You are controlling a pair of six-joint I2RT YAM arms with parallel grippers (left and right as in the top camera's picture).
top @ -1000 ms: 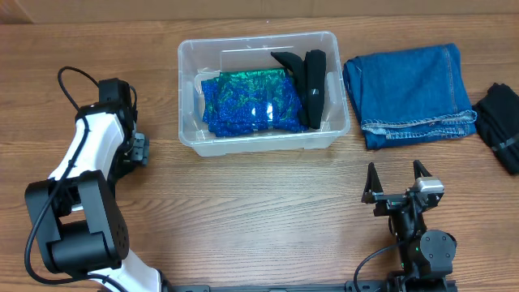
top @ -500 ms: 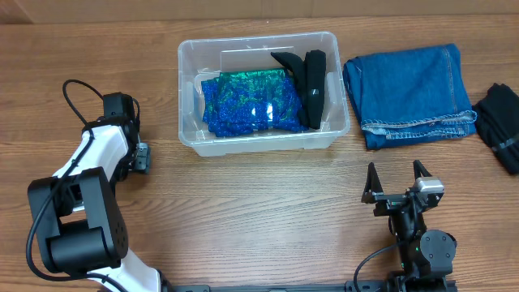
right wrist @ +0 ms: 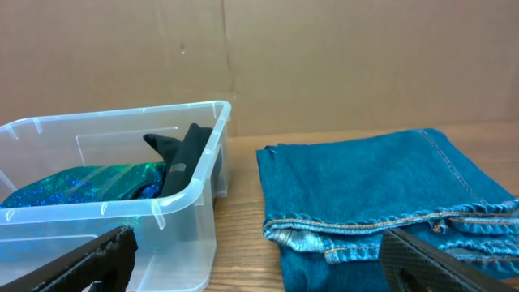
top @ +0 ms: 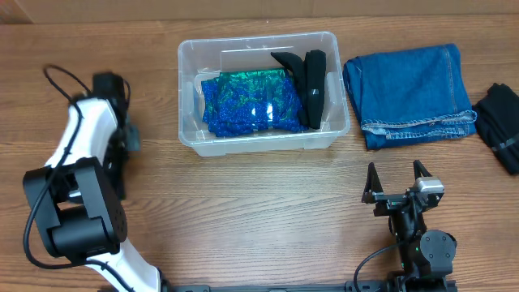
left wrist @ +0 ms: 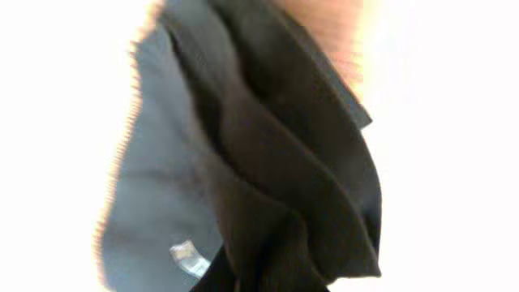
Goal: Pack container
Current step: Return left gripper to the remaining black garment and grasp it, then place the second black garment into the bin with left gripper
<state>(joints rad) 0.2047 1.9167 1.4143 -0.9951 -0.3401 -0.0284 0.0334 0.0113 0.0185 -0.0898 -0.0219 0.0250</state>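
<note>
The clear container (top: pixel 188 89) stands at the back middle of the table, seen also in the right wrist view (right wrist: pixel 195 113). It holds a blue-green cloth (top: pixel 243 101) and a black item (top: pixel 310 79). My left gripper (top: pixel 130 139) is at the table's left, apart from the container. The left wrist view is filled by a dark black-and-grey garment (left wrist: pixel 268 162) with a small label, its folds bunching at the shut jaws. My right gripper (top: pixel 397 174) stands open near the front edge, nothing between its fingers (right wrist: pixel 89 264).
Folded blue jeans (top: pixel 409 93) lie right of the container, close in front of the right gripper (right wrist: pixel 373 186). Another black garment (top: pixel 503 122) lies at the far right edge. A brown cardboard wall (right wrist: pixel 324 57) stands behind the table.
The left gripper has closed, and the left arm has stayed about where it was. The right arm, container and jeans have not moved.
</note>
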